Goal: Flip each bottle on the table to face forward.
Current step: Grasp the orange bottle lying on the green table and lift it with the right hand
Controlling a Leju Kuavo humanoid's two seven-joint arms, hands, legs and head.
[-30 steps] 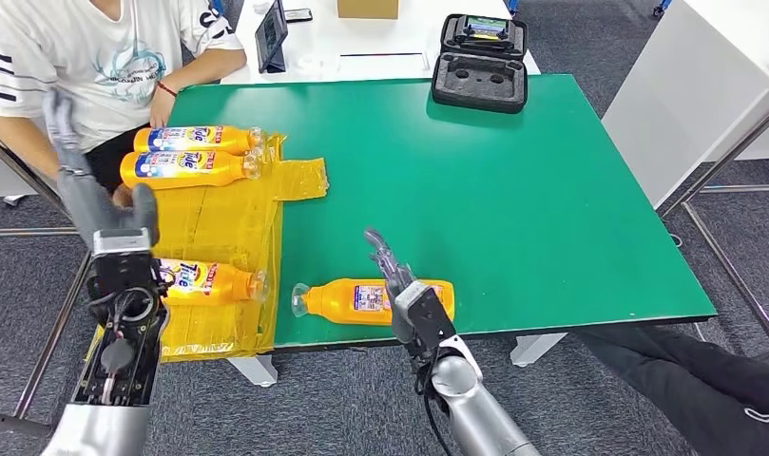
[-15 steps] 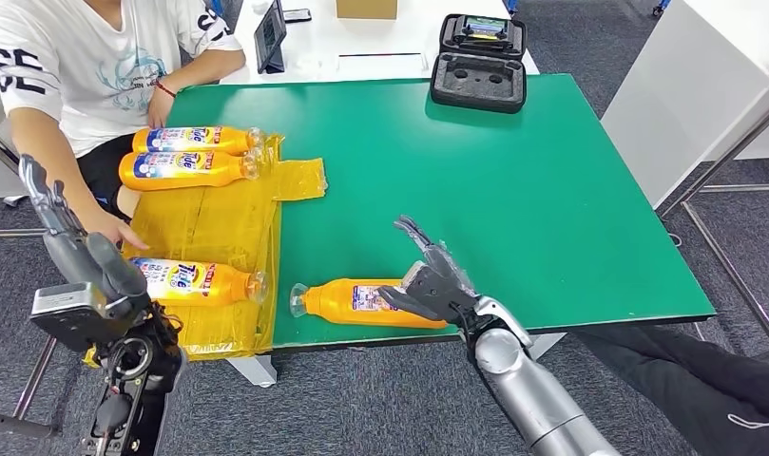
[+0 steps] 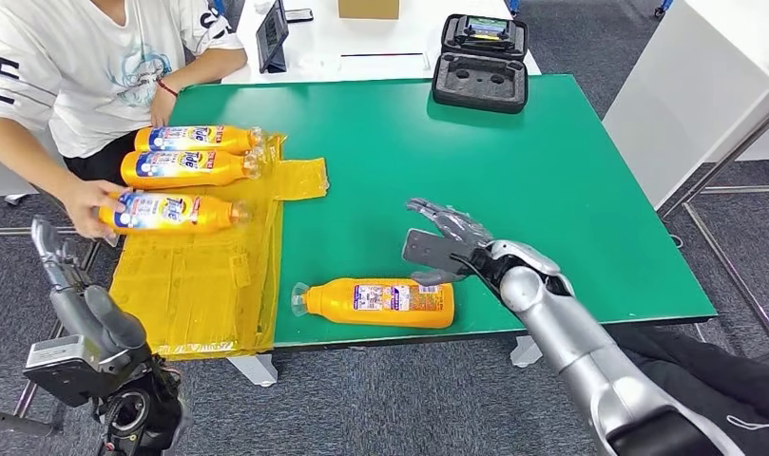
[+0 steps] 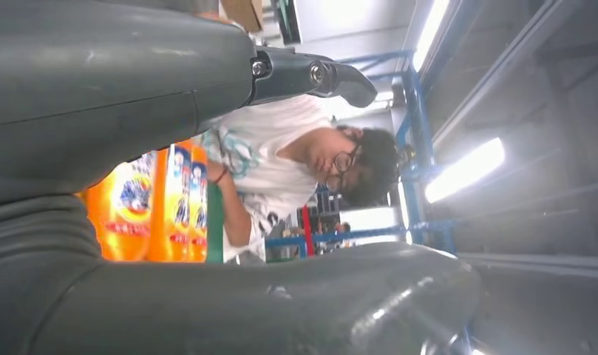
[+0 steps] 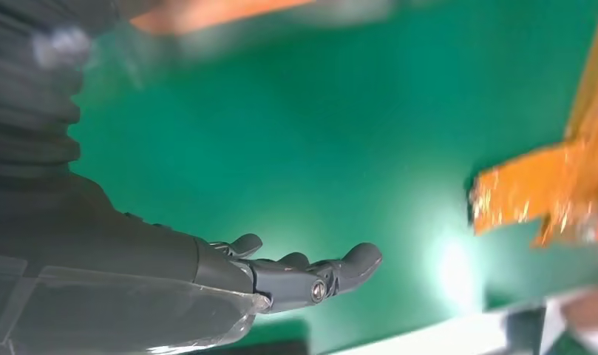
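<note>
Our right hand (image 3: pixel 447 245) has come down near the orange plastic bottle with the small back label (image 3: pixel 375 301) and now hovers above it, fingers spread and holding nothing. That bottle lies on its side near the front edge of the green table (image 3: pixel 513 171), beside the yellow plastic sheet (image 3: pixel 209 275). Our left hand (image 3: pixel 76 304) has dropped a little, fingers apart and empty. A person's hand (image 3: pixel 87 202) has carried the front-label bottle (image 3: pixel 171 211) up toward the other two orange bottles (image 3: pixel 185 155). We judge the near bottle unflipped, so it comes next
</note>
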